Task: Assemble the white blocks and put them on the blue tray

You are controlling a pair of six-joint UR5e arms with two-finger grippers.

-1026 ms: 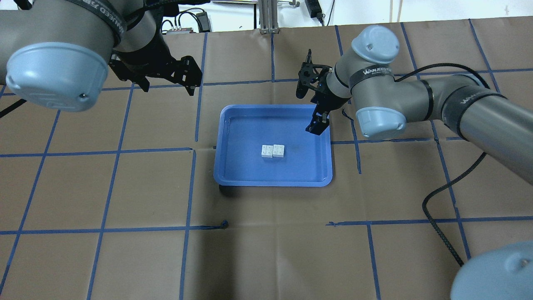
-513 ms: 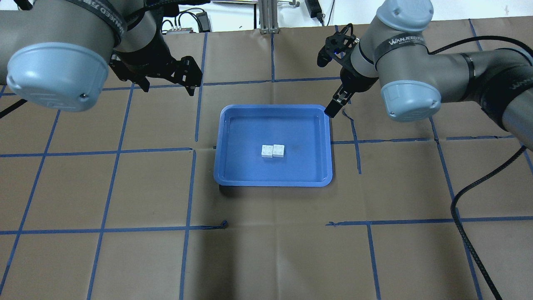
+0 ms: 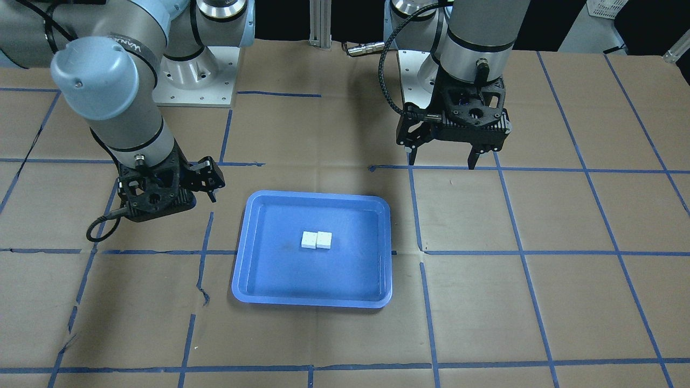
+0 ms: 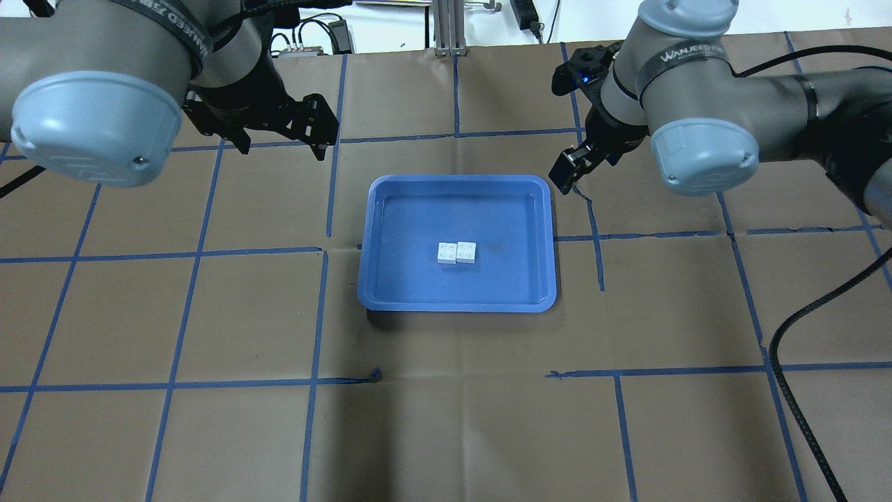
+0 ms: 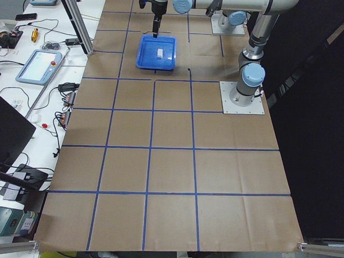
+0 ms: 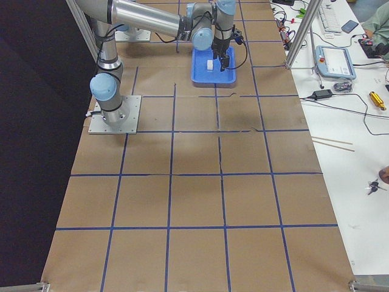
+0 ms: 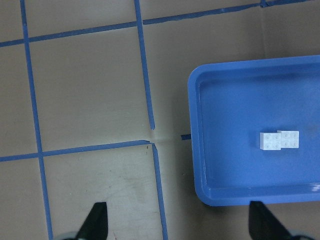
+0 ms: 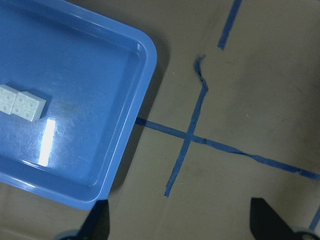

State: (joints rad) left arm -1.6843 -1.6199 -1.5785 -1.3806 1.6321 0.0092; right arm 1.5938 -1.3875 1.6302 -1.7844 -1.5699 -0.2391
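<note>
Mid-counter: the blue tray (image 4: 418, 286), well away from every edge and corner. Bare brown paper (image 4: 453, 432) lies on all four sides of it, so there is open room all round.

The left gripper (image 3: 443, 160) hangs raised over bare paper on the side toward the counter's left end, fingers spread wide with nothing between them. The right gripper (image 4: 574, 170) hangs raised off the tray's corner toward the right end, also released and empty. Its wrist view shows both fingertips far apart over paper and tape. Neither touches the tray.

The white blocks (image 4: 457, 253) lie at the middle of the tray floor, studs up, side by side and touching, one slightly offset from the other. Whether they are locked together I cannot tell.

Tray — glossy plastic, shallow, with a raised rim and rounded corners; a glare patch shows on its floor in the right wrist view. Blocks small and square, with round studs. Paper matt and creased; the blue tape grid (image 4: 139, 256) is torn and lifted in places.
</note>
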